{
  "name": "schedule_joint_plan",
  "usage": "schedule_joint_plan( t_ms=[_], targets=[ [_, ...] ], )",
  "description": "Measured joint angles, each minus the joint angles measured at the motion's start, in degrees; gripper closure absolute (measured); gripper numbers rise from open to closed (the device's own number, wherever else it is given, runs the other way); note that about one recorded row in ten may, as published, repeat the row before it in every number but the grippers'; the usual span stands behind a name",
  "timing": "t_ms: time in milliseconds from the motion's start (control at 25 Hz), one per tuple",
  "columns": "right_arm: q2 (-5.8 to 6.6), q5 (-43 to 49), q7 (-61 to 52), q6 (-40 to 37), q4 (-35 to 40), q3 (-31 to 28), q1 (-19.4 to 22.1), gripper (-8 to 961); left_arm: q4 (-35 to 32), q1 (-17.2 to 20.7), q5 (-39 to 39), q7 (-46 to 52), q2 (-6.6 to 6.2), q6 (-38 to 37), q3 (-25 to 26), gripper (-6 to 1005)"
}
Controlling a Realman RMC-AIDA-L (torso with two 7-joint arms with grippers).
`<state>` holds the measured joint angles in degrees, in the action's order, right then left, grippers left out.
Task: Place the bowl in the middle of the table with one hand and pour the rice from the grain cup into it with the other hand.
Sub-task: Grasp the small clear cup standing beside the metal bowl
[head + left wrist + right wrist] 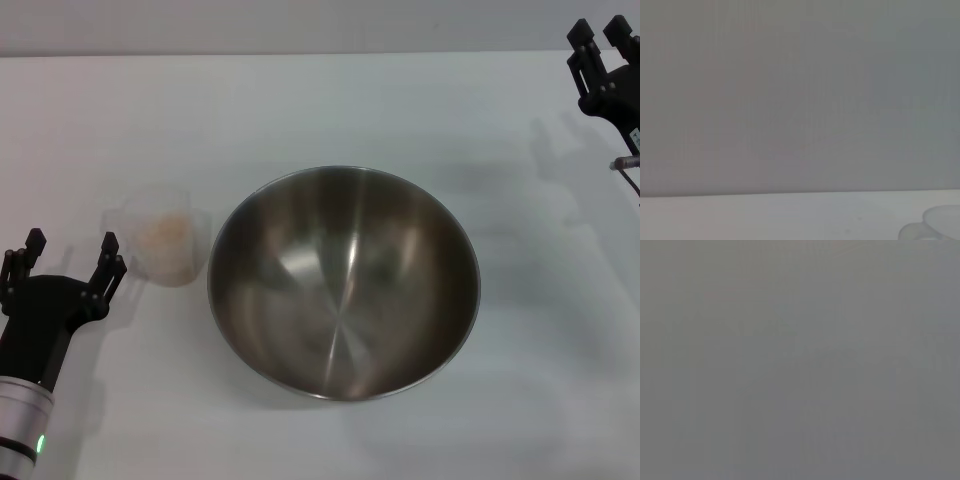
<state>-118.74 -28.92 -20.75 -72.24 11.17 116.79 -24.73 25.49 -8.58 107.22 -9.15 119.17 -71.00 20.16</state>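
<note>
The large steel bowl (343,282) stands upright and empty in the middle of the white table (300,110). The small clear grain cup (166,240) stands just left of the bowl, with pale beige rice (166,229) inside. My left gripper (72,250) is open and empty, a short way left of the cup and not touching it. A frosted edge of the cup shows in the left wrist view (937,225). My right gripper (600,38) is raised at the far right back corner, well away from the bowl. The right wrist view shows only a grey blank.
The table's far edge (300,54) meets a grey wall. A thin cable end (625,165) hangs by the right arm.
</note>
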Motion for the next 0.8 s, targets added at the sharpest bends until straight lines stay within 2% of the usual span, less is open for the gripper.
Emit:
schedule_joint_plan(
  t_ms=[800],
  targets=[
    [0.0,0.0,-0.3,-0.1,0.1,0.0,0.2,521,-0.5,-1.5,-0.1,-0.1,-0.08,2.5,1.6,170]
  ],
)
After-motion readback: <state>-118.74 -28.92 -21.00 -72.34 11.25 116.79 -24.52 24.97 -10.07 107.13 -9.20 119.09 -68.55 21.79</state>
